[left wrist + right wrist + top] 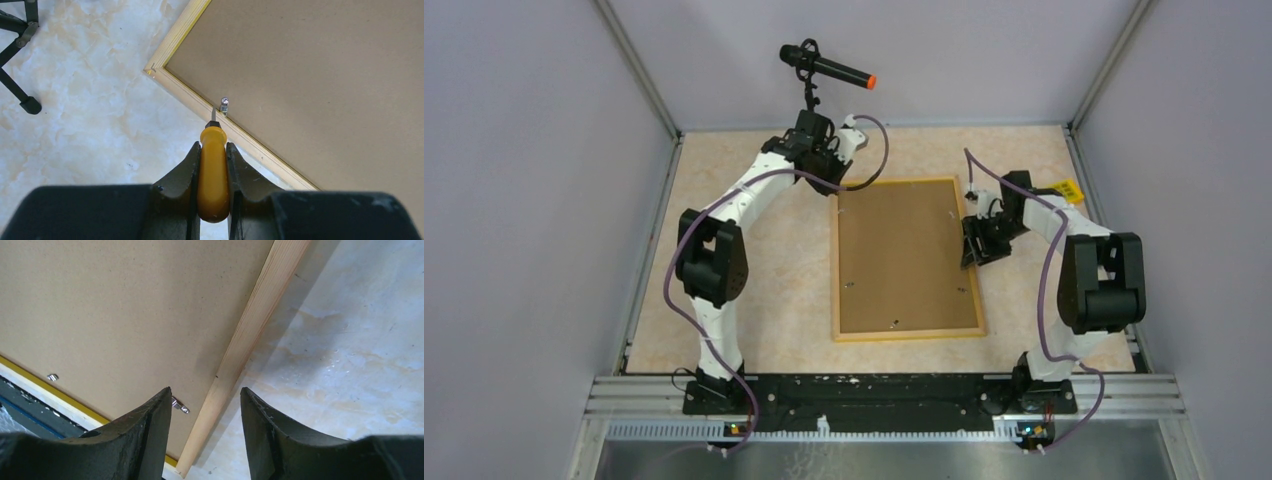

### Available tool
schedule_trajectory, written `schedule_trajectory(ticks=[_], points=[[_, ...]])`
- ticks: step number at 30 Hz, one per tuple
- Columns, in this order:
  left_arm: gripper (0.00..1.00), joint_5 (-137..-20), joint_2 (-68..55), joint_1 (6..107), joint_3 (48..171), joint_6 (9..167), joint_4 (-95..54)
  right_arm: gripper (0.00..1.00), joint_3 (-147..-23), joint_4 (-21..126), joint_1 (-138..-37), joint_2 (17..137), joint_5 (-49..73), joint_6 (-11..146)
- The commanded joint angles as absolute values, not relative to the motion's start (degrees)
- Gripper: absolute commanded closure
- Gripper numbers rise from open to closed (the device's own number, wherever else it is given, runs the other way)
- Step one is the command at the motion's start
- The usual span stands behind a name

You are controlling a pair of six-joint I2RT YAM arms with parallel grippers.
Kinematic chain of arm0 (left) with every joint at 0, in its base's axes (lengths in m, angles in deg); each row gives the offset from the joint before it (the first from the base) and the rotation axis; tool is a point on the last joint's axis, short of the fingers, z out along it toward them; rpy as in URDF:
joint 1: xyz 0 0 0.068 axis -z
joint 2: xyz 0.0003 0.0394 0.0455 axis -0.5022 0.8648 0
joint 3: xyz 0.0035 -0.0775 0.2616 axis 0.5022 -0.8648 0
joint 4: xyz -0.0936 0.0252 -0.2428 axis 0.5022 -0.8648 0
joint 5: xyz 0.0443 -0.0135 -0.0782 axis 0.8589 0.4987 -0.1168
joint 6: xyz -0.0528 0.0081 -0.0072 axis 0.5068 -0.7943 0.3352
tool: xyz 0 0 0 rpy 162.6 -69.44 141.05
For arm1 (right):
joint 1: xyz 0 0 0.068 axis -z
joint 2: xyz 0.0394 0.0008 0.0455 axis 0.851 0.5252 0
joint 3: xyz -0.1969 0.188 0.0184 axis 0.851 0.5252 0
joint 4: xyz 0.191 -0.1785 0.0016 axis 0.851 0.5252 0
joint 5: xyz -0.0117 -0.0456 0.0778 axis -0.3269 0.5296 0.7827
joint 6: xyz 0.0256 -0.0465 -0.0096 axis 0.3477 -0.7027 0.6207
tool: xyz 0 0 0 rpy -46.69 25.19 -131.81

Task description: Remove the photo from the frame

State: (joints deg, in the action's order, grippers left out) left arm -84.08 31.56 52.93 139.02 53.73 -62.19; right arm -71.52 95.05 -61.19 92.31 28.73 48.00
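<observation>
The frame (909,258) lies face down on the table, brown fibreboard back up, with a pale wood edge. The photo is hidden under the back board. My left gripper (839,180) is at the frame's far left corner, shut on a yellow-handled screwdriver (213,170). The screwdriver's tip points at a small metal clip (224,106) on the back board (310,75). My right gripper (972,250) is open and empty. In the right wrist view it (206,390) straddles the frame's right wood edge (250,330), with a clip (181,407) beside its left finger.
A black microphone with an orange tip (827,68) stands on a tripod at the back; its legs (20,90) show left of the frame corner. A small yellow block (1069,190) lies at the right. Grey walls enclose the table; a metal rail (884,395) runs along the near edge.
</observation>
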Motion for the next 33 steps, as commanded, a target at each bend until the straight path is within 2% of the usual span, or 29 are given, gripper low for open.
schedule_trajectory(ticks=[1, 25, 33], points=[[1.0, -80.98, 32.42, 54.25, 141.11, 51.03, -60.17, 0.48, -71.38, 97.6, -60.7, 92.68, 29.08, 46.42], [1.0, -74.29, 33.77, 57.88, 136.24, 47.15, -59.34, 0.51, -68.71, 98.68, -60.56, 94.85, 27.99, 44.82], [1.0, -76.07, 33.14, 58.81, 134.58, 46.24, -61.45, 0.52, -68.59, 98.97, -60.56, 94.76, 29.16, 44.97]])
